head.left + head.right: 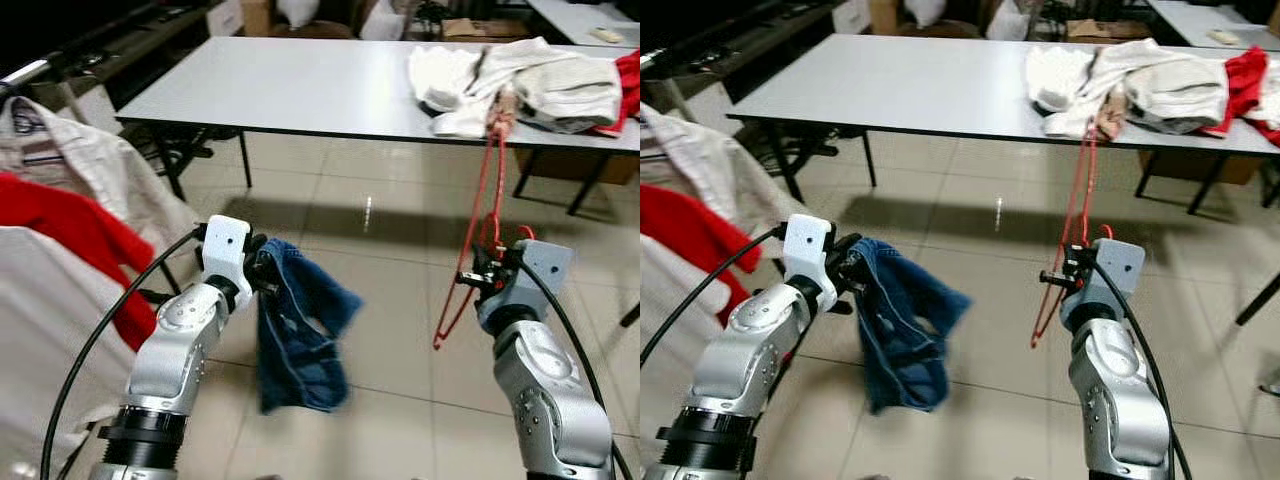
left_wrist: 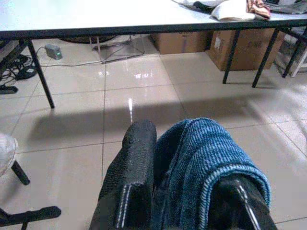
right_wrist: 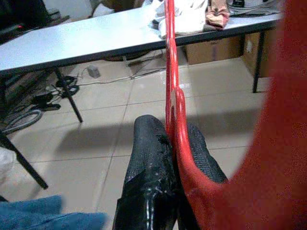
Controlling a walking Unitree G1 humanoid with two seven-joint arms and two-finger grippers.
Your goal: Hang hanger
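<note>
From the head's left eye: right gripper [image 1: 483, 272] clamped on a red hanger [image 1: 470, 262] low on its frame, long axis steep, running from about seven o'clock below the fingers up toward one o'clock, its upper end reaching the heap of pale clothes [image 1: 520, 82] at the edge of the grey table [image 1: 300, 85]. At nine o'clock of that, left gripper [image 1: 262, 270] pinched on a blue garment [image 1: 300, 330] drooping straight down toward six o'clock above the tiled floor [image 1: 380, 250]. At the far nine o'clock edge, hung clothes on a rail, a red top [image 1: 75, 235] and a whitish shirt [image 1: 95, 165]; judged the likely destination, so closer to the left arm than to the hanger-bearing right. From the right eye: same layout, hanger rising from the gripper toward twelve-to-one o'clock, garment and hanger well apart, not yet joined. From the left wrist: black fingers [image 2: 132, 177] closed on blue denim cloth, folded over the far finger; table legs and cardboard boxes [image 2: 240, 45] beyond. From the right wrist: black fingers [image 3: 151, 177] shut tight on the red wire, its shaft shooting straight away along the finger line toward the table edge; a large red blur close to the lens, probably another limb of the hanger. Judged crux: hanger axis roughly in line with the right fingers, rail lying across the body to the left.
</note>
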